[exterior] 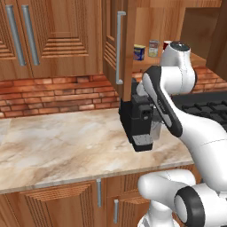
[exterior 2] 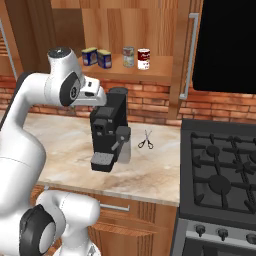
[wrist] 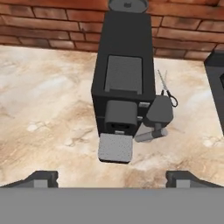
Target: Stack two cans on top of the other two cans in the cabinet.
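I'm seeing my gripper [wrist: 112, 177] hanging with its jaws spread wide and empty above the marble counter [exterior 2: 65, 145]. Just beyond, a black coffee machine [exterior 2: 107, 132] is standing on the counter, with scissors [exterior 2: 146, 140] lying beside it. Farther up, inside the open cabinet [exterior 2: 150, 75], four cans are sitting on the shelf: two blue cans [exterior 2: 97, 57] touching, a pale green can [exterior 2: 128, 56], I think, and a red-topped can [exterior 2: 144, 59].
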Controlling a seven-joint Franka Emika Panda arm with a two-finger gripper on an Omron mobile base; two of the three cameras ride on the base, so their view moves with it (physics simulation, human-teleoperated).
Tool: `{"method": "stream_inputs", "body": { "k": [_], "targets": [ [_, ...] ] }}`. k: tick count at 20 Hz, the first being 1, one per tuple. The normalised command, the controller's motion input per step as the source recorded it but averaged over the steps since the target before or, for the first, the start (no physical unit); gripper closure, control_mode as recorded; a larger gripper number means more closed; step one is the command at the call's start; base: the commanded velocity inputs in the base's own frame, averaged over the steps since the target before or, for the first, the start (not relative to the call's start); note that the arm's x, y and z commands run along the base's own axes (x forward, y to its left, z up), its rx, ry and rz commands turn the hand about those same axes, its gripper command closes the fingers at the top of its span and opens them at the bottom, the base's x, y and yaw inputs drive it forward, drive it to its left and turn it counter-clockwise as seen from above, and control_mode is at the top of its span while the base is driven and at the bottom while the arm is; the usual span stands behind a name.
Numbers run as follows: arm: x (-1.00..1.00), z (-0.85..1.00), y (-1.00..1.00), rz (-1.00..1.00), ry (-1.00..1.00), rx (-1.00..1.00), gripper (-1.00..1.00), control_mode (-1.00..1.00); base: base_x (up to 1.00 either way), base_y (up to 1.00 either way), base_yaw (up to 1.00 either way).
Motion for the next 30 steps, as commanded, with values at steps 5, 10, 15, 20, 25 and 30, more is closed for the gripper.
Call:
{"method": "stream_inputs", "body": {
  "k": [5, 10, 15, 20, 25, 30],
  "targets": [
    [0.00, 0.28, 0.00, 0.00, -0.21, 0.00, -1.00, -1.00, 0.00, 0.00, 0.00],
    [0.00, 0.26, -0.01, 0.00, -0.16, 0.00, -1.00, -1.00, 0.00, 0.00, 0.00],
    [0.00, 0.21, -0.01, 0.00, -0.09, 0.00, -1.00, -1.00, 0.00, 0.00, 0.00],
    [0.00, 0.31, -0.04, 0.00, -0.02, 0.00, -1.00, -1.00, 0.00, 0.00, 0.00],
    [0.00, 0.24, -0.14, -0.01, 0.00, 0.00, -1.00, -1.00, 0.00, 0.00, 0.00],
    [0.00, 0.15, -0.19, 0.00, 0.00, 0.00, -1.00, -1.00, 0.00, 0.00, 0.00]
  ]
}}
